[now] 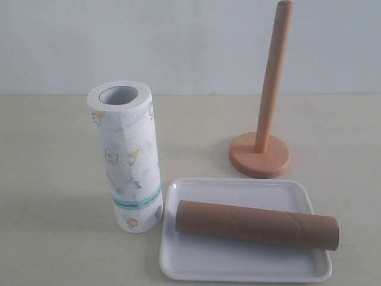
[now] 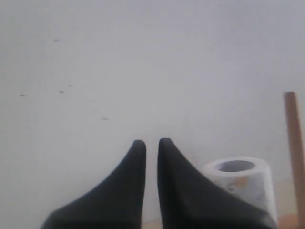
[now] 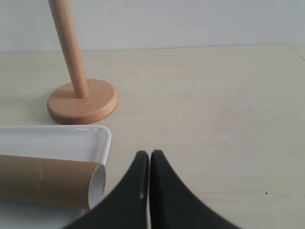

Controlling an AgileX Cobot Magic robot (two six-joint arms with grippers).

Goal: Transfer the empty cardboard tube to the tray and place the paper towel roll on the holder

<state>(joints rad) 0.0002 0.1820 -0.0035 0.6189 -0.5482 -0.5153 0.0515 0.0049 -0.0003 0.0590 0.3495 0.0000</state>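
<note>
The brown cardboard tube (image 1: 257,224) lies on its side in the white tray (image 1: 196,268), its right end jutting over the rim. The printed paper towel roll (image 1: 126,156) stands upright on the table left of the tray. Behind the tray, the wooden holder (image 1: 261,154) stands bare. Neither arm shows in the exterior view. My right gripper (image 3: 149,153) is shut and empty, beside the tube's open end (image 3: 96,185) and the tray corner (image 3: 102,138), facing the holder (image 3: 82,101). My left gripper (image 2: 151,141) is shut with a thin slit and empty, with the roll's top (image 2: 238,174) and the holder pole (image 2: 295,148) beyond it.
The pale table (image 1: 53,149) runs back to a white wall (image 1: 178,42). The table's right edge (image 3: 296,50) shows in the right wrist view.
</note>
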